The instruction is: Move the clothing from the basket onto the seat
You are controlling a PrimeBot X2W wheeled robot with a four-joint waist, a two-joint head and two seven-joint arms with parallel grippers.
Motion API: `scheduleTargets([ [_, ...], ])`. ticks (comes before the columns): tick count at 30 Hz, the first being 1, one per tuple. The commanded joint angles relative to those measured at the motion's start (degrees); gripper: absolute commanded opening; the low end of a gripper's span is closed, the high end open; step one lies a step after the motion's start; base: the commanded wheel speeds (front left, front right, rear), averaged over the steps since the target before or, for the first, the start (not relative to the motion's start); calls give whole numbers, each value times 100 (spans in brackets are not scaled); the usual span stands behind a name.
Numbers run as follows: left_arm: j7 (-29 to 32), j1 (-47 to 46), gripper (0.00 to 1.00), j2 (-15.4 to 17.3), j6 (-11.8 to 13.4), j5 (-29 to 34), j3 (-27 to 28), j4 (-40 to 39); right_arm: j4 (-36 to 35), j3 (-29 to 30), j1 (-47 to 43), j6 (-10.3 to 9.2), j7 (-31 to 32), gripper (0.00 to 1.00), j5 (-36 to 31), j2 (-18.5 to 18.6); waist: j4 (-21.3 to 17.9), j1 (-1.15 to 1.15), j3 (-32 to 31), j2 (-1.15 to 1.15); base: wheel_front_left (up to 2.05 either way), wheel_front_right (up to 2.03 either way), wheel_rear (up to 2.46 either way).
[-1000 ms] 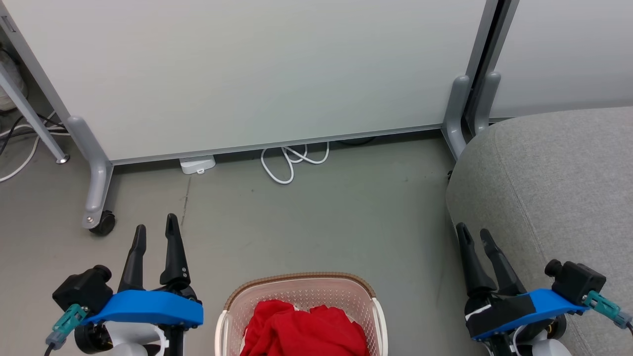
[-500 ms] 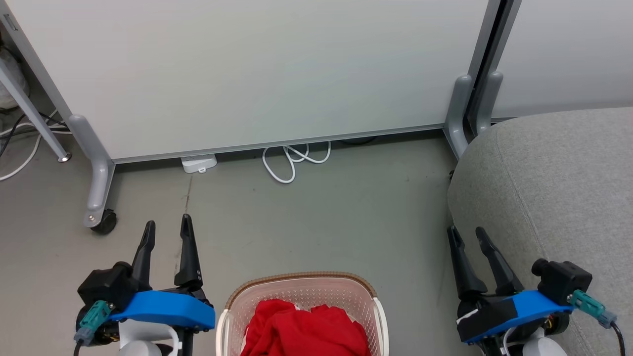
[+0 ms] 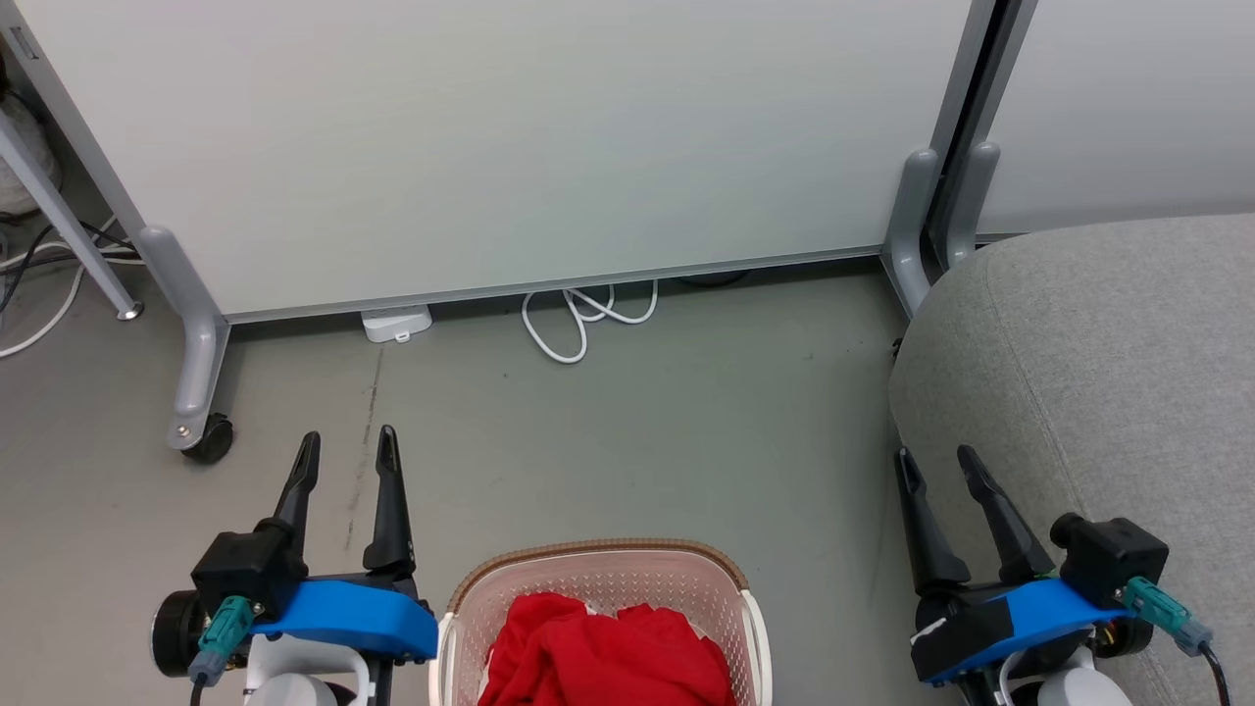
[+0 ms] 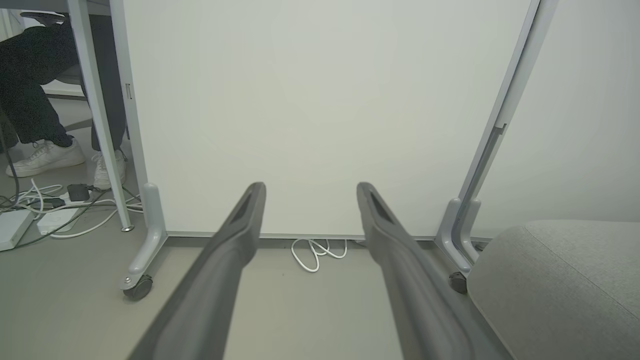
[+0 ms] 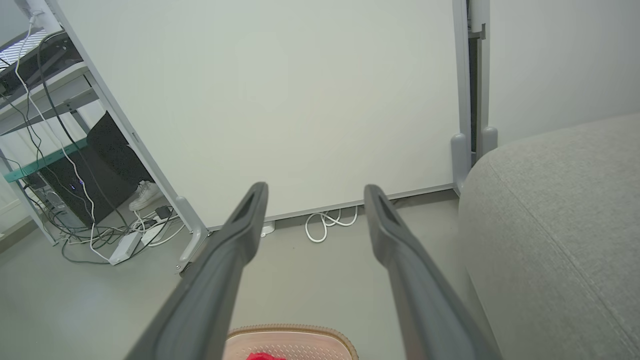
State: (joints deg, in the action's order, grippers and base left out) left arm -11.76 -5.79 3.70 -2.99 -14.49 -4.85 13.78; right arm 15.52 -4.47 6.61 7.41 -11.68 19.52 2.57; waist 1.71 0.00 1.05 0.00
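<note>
The red clothing (image 3: 608, 657) lies bunched inside the basket (image 3: 598, 551), which stands on the grey floor (image 3: 686, 431). To the left of the basket, the left fingers (image 3: 390, 500) are spread apart and hold nothing. To the right of the basket, the right fingers (image 3: 992, 505) are also apart and empty, just beside the rounded edge of the grey seat (image 3: 1108, 373). Beyond the basket, a white cable (image 3: 578, 319) lies coiled at the foot of a pale panel (image 3: 510, 147).

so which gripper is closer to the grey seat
The right gripper: it stands open right beside the rounded edge of the seat, while the left gripper is on the far side of the basket, over the floor.
</note>
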Motion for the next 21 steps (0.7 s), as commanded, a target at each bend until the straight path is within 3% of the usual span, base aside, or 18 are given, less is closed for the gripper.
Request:
scheduleTargets([
  [1, -52, -106, 100, 38, 17, 135, -42, -8, -8, 18, 89, 11, -61, 100, -141, 41, 1, 0, 1, 0, 0, 0, 0],
  [21, -270, -132, 100, 28, -20, 989, -171, 269, 319, 107, 123, 12, -275, 100, -1118, 46, 18, 0, 5, 0, 0, 0, 0],
])
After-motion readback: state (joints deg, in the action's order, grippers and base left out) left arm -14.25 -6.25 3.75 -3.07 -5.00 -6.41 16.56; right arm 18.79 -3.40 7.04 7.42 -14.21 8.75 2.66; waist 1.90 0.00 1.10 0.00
